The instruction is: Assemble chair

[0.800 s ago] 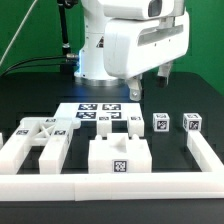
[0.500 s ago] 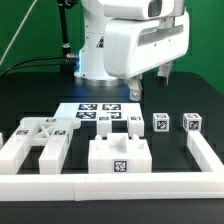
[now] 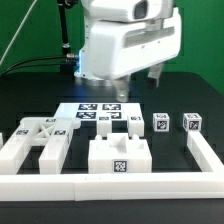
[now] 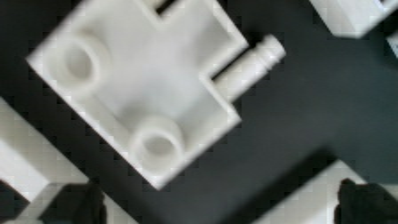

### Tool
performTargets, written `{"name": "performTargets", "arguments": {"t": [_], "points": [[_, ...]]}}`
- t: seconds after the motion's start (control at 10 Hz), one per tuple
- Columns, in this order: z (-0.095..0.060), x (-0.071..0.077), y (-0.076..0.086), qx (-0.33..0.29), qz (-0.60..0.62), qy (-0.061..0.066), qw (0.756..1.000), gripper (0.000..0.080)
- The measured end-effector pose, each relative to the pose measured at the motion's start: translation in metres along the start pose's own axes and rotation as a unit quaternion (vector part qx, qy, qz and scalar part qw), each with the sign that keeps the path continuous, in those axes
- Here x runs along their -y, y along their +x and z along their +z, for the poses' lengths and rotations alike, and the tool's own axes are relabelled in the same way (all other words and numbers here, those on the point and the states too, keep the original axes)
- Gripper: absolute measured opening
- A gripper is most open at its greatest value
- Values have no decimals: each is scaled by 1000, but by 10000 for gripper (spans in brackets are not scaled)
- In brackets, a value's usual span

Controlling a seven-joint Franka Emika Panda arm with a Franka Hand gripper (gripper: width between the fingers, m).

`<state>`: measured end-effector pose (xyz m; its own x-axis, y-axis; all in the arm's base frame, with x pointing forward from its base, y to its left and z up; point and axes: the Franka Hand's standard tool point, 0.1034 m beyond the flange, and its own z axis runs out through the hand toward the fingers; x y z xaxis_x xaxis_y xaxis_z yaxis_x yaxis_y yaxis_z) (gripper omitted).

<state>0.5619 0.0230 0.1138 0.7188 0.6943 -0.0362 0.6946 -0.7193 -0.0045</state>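
My gripper (image 3: 139, 84) hangs open above the table, over the back right part of the marker board (image 3: 100, 113), with nothing between its fingers. The chair lies in loose white pieces. A cross-braced piece (image 3: 35, 136) sits at the exterior view's left. A blocky tagged piece (image 3: 120, 156) is in the front middle. Two small tagged cubes (image 3: 160, 122) (image 3: 191, 122) stand at the right. The blurred wrist view shows a flat white chair piece (image 4: 139, 95) with two round holes and a side peg (image 4: 249, 66). It lies beyond my open gripper (image 4: 214, 205), and the dark fingertips (image 4: 64, 205) stand clear of it.
A long low white L-shaped border rail (image 3: 110, 186) runs along the front and up the exterior view's right side (image 3: 205, 150). The robot's white base and black cables stand behind the marker board.
The arm has shifted toward the exterior view's left, carrying the open gripper with it. The chair pieces have not moved.
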Motion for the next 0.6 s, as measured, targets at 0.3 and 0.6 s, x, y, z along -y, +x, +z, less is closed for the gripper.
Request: {"name": "performTargets", "arguments": {"t": [0.3, 0.6], "points": [[15, -25, -16, -9, 175, 16, 984, 649], [15, -22, -14, -11, 294, 24, 956, 649]]}}
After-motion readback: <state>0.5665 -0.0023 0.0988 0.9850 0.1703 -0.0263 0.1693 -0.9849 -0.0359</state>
